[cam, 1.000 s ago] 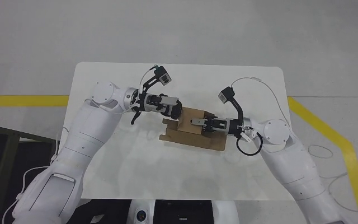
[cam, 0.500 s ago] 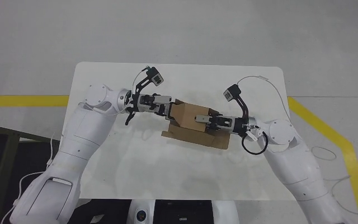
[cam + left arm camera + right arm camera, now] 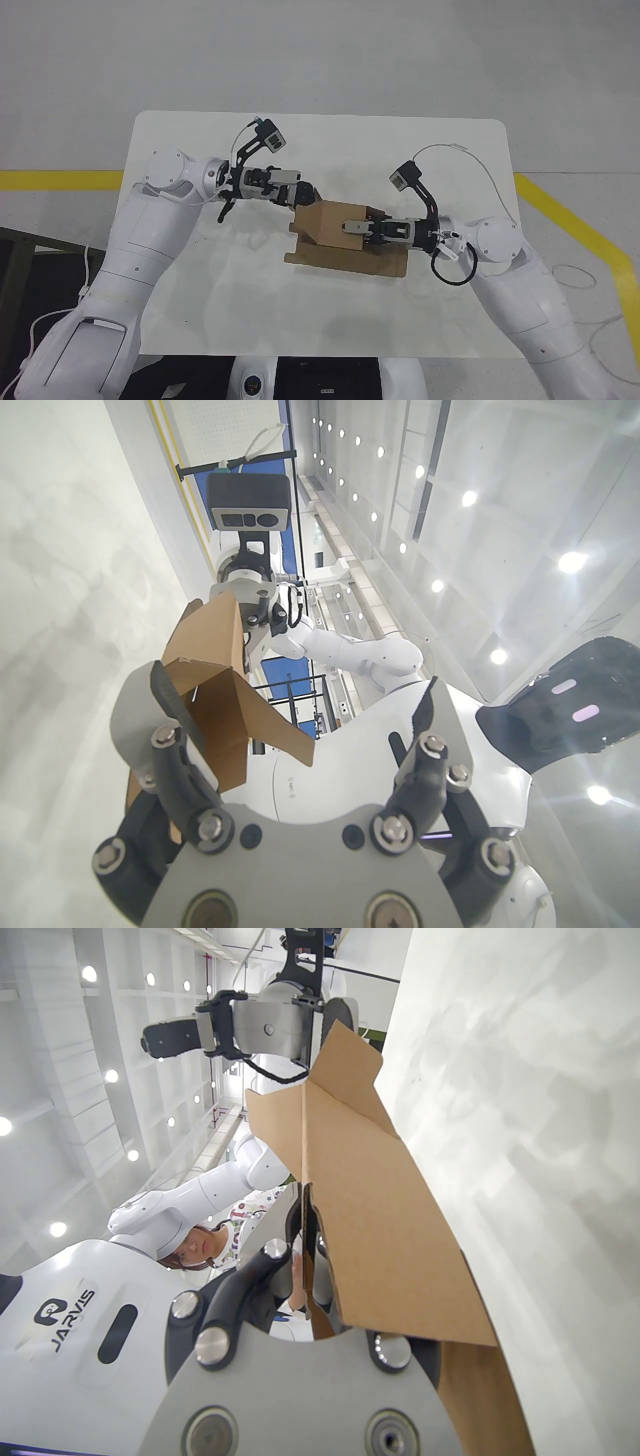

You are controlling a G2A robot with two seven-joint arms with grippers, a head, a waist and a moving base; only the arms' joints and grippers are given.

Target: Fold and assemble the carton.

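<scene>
A brown carton (image 3: 340,240) lies partly unfolded on the middle of the white table (image 3: 200,300), with flaps spread at both ends. My right gripper (image 3: 357,226) is over its upper panel. In the right wrist view this gripper (image 3: 302,1213) is shut on the edge of a carton (image 3: 380,1228) wall. My left gripper (image 3: 303,193) sits at the carton's far left corner, open. Its fingers (image 3: 170,700) stand wide apart, and one of them rests beside a raised flap of the carton (image 3: 220,705). From the right wrist, the left gripper (image 3: 255,1033) shows behind the carton's far flap.
The table's edges lie well away from the carton on every side. A yellow floor line (image 3: 60,180) runs past both ends of the table.
The carton was lifted and pushed into a taller shape, then came down toward the table's front with my right gripper. My left gripper drew back slightly to the left.
</scene>
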